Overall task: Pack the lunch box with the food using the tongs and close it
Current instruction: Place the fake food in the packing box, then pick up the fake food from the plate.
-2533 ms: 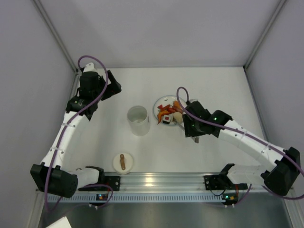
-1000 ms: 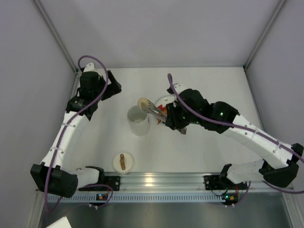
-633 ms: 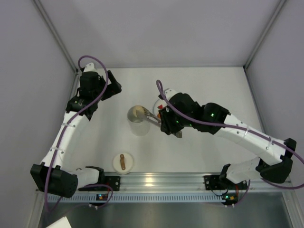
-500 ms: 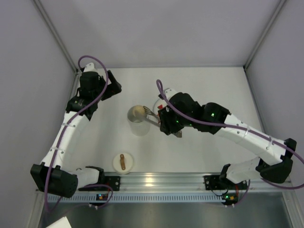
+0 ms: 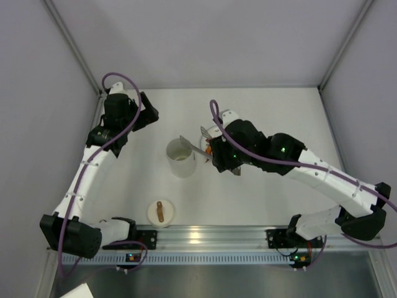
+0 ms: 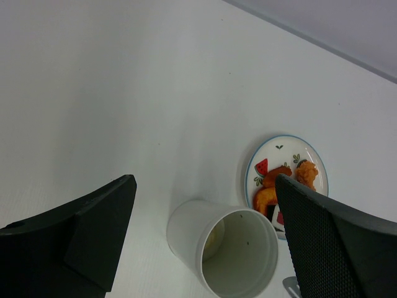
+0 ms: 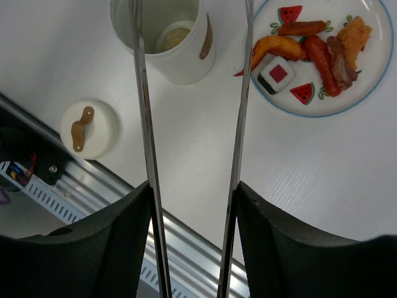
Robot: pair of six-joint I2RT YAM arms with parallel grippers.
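While the lid (image 5: 160, 212) lies handle-up by the rail at the front edge of the surface (image 5: 279, 205), the lunch box (image 5: 181, 158) stands open just beyond it. The beige ball (image 7: 172, 37) rests on its bottom.

Beside the box, the right end effector (image 7: 192, 198) grips the tongs (image 7: 144, 112), its fingers pressing the outsides of the two arms, which stand spread apart. One arm reaches over the box's mouth; the other runs beside it, at the edge of the plate (image 7: 378, 74). The tips are out of the wrist view, and from above nothing appears to be between them.

Judged from this, the drop is made and the fetch of the next piece is in hand. To do it well, the tongs should rise clear of the rim before swinging right, since a sideways knock could tip the tall box.

On the plate, just right of the box, lie the sushi cube (image 7: 277, 73), an orange wedge (image 7: 276, 46), a red strip (image 7: 321, 57) and other pieces, crowded and touching. The cube, on the side nearest the box, looks the easiest to take. The tips should straddle its flat sides and squeeze gently so that it does not squirt out.

Far back at the left corner, the left end effector (image 6: 203, 186) hangs with fingers wide apart, holding nothing, well away from the box.
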